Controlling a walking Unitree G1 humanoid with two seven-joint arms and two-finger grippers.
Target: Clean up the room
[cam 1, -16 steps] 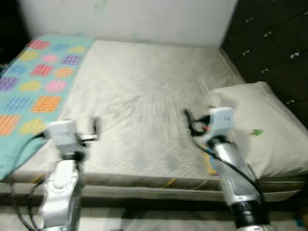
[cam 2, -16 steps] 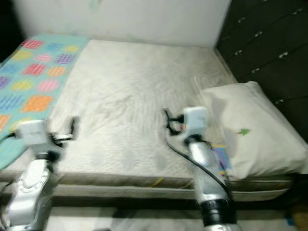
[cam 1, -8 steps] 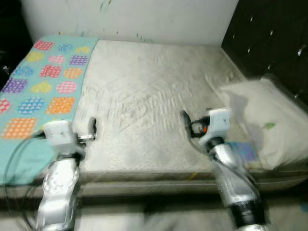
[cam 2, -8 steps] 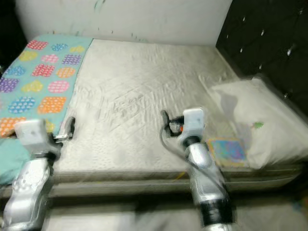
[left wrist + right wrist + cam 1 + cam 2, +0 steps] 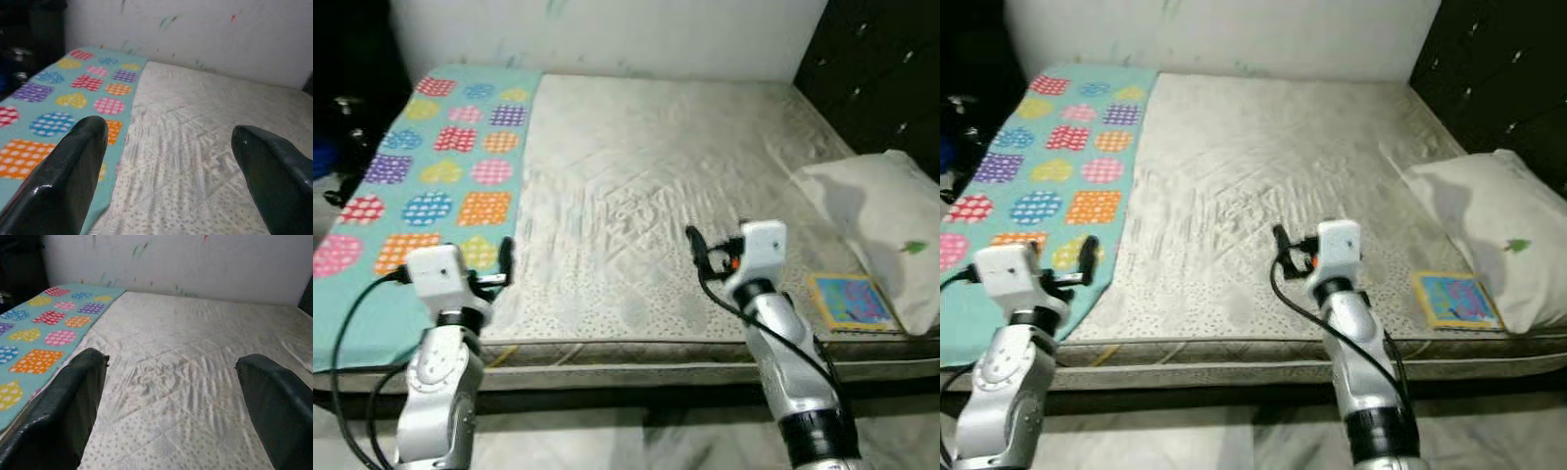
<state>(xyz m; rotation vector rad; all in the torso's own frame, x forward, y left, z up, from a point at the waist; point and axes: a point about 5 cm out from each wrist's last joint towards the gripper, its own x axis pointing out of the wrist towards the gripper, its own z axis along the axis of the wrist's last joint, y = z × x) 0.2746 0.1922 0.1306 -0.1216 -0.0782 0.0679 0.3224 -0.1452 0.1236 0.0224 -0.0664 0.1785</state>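
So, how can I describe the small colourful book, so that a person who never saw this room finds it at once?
Start from the bed with its pale mattress. At its near corner on the robot's right lies a white pillow, and the small book lies flat beside it, close to the bed's front edge. It is the one thin, flat square there, with a yellow border around a bright blue cover.

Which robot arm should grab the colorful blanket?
Probably the left. The left gripper hangs open right at the edge of the blanket, while the right gripper is over the bare mattress, farther away.

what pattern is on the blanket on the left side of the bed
Teal blanket with multicoloured dotted and checked squares and hearts; clearest in the left eye view.
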